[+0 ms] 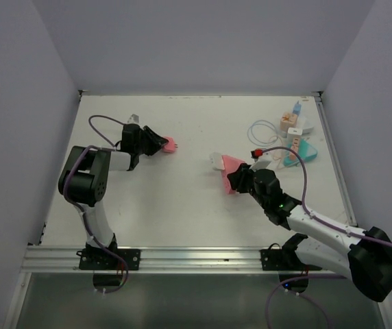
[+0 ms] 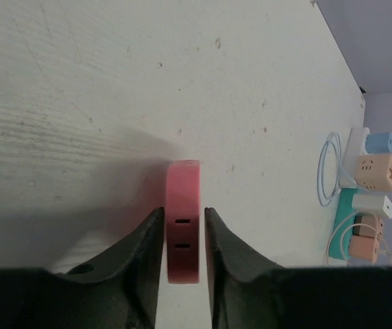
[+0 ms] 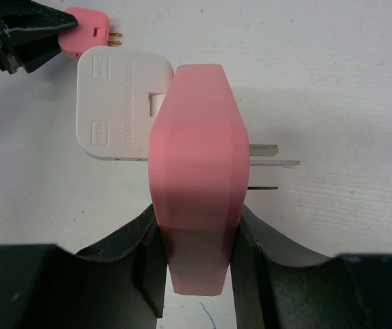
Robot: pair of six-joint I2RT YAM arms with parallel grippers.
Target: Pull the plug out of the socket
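Note:
The small pink plug (image 1: 171,144) sits at the back left of the table, apart from the socket. My left gripper (image 1: 163,144) straddles it, open by a sliver. In the left wrist view the plug (image 2: 183,205) shows two slots, and a thin gap separates it from each finger (image 2: 148,247). The pink socket (image 1: 231,166) is at centre right, with a white block (image 1: 216,161) on its far side. My right gripper (image 1: 237,179) is shut on it. The right wrist view shows the socket (image 3: 196,171) pinched between the fingers, the white block (image 3: 120,103) beside it, and the plug (image 3: 86,38) with two gold prongs.
A cluster of other adapters (image 1: 295,137) and a coiled white cable (image 1: 261,130) lie at the back right, near the table's right edge. They also appear in the left wrist view, the adapters (image 2: 371,199) beside the cable (image 2: 327,168). White walls enclose the table on three sides.

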